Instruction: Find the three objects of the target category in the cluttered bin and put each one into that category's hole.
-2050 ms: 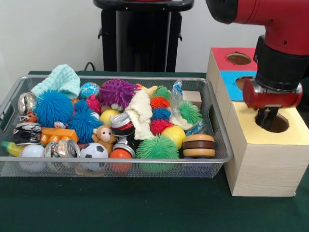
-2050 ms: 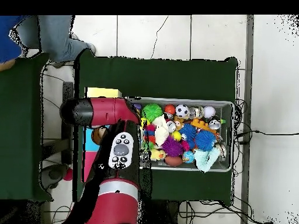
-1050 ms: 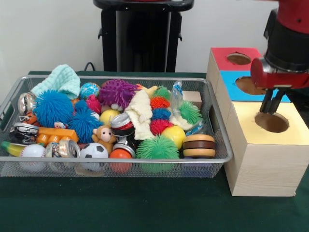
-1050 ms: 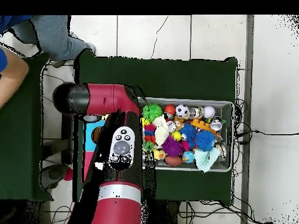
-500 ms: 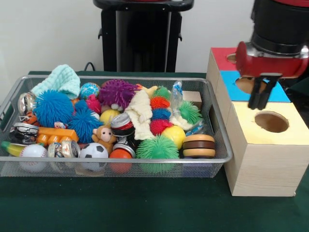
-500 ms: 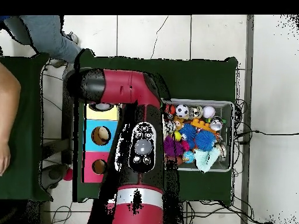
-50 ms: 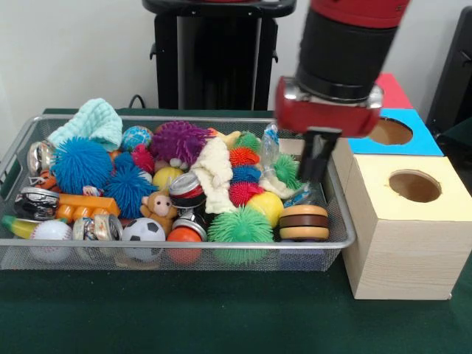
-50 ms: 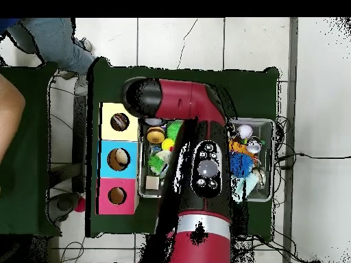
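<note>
Green cloth covers the table (image 7: 221,317), and on it we see a wire bin (image 7: 335,221) heaped with toys beside a wooden box (image 7: 402,251) with yellow, blue and red tops, each with a round hole. We find the gripper (image 7: 313,177) hanging over the bin's box-side end, high above the toys, with its jaws together and nothing between them. A person's arm (image 8: 10,116) shows at the overhead view's edge.
</note>
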Action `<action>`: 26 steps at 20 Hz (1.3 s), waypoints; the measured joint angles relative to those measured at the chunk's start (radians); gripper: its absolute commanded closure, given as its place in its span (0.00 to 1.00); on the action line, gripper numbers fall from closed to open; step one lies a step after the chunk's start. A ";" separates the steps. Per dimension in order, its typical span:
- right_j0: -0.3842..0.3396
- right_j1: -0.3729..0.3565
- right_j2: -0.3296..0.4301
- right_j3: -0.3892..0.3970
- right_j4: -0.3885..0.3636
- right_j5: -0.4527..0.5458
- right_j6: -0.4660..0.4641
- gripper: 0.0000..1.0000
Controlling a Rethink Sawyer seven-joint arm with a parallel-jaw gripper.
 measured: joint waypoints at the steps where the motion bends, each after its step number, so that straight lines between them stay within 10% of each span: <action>1: -0.009 0.000 0.005 0.000 -0.007 -0.002 0.000 1.00; 26: -0.224 -0.019 0.163 0.012 -0.320 -0.026 -0.042 1.00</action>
